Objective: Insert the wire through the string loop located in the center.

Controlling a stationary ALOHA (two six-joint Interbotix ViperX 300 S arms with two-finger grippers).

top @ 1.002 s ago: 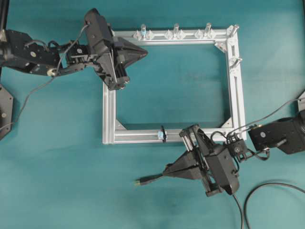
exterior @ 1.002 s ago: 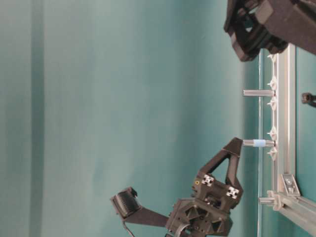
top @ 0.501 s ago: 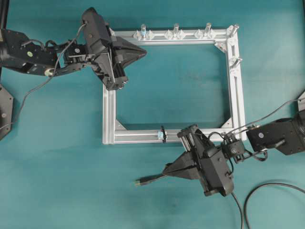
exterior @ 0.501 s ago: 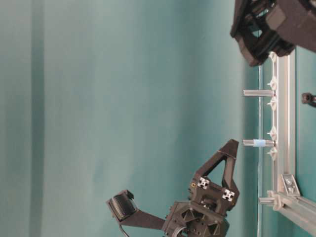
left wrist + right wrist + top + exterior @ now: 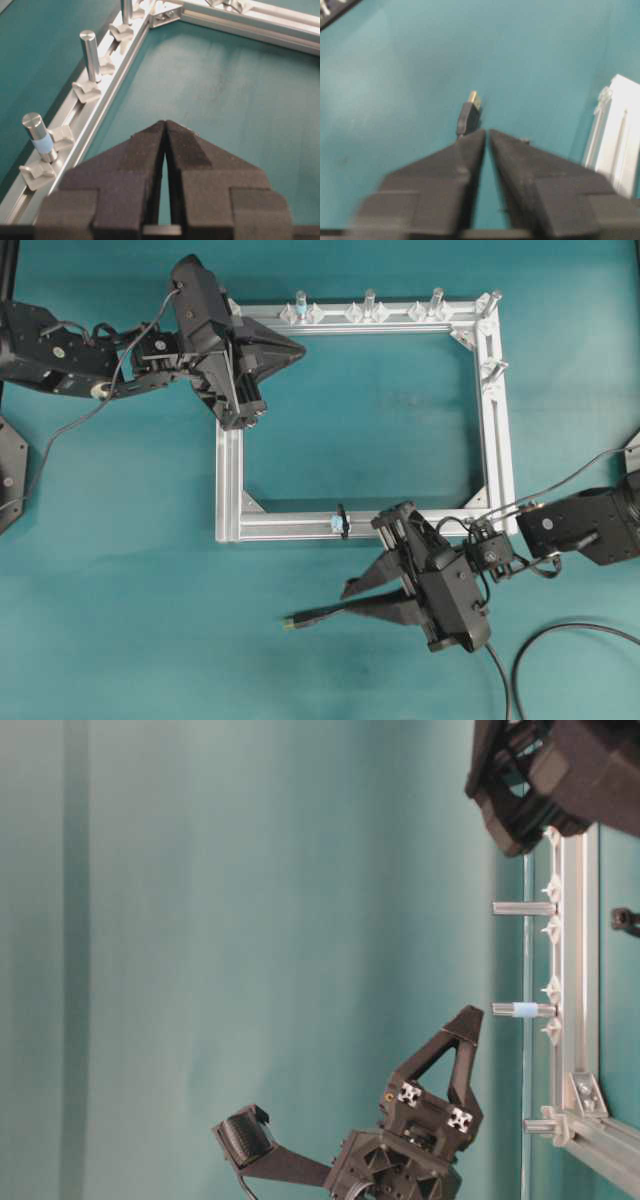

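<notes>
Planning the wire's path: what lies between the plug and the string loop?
Overhead view: only bare teal table between plug and string loop.

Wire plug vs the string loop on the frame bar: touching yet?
Apart. The overhead view shows the wire plug lying on the table, with bare teal surface between it and the string loop on the frame bar.

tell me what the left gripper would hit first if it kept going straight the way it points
Probably nothing soon. The left gripper, shut and empty, points across the inside of the silver frame over bare teal table. The far frame bar with its upright pegs lies ahead, though its height relative to that bar is unclear.
</notes>
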